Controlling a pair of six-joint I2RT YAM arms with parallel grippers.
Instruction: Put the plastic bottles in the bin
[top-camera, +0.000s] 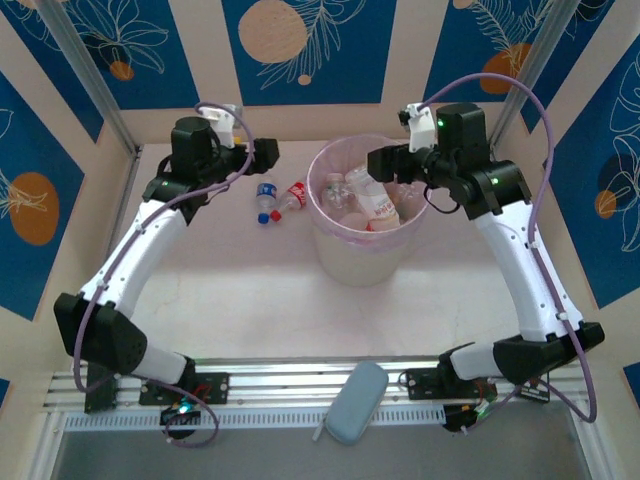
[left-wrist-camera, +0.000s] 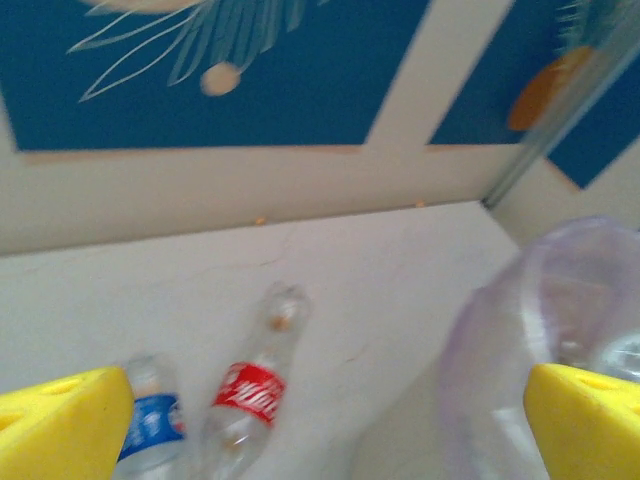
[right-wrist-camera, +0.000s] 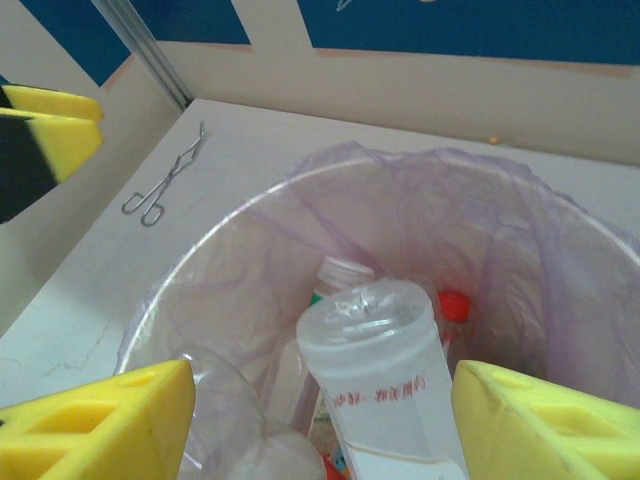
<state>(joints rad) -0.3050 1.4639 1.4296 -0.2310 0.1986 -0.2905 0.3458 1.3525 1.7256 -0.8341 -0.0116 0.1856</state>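
Lab test booth: patterned panels (top-camera: 300, 50), aluminium rail (top-camera: 320, 375)

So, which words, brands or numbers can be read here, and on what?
None can be read.
Red-labelled bottle: white script, too blurred.
Blue-labelled bottle: white marks, too blurred.
White-topped bottle in the bin: red print, too small.

Overhead view, two close wrist views, bin (top-camera: 360, 262) shared
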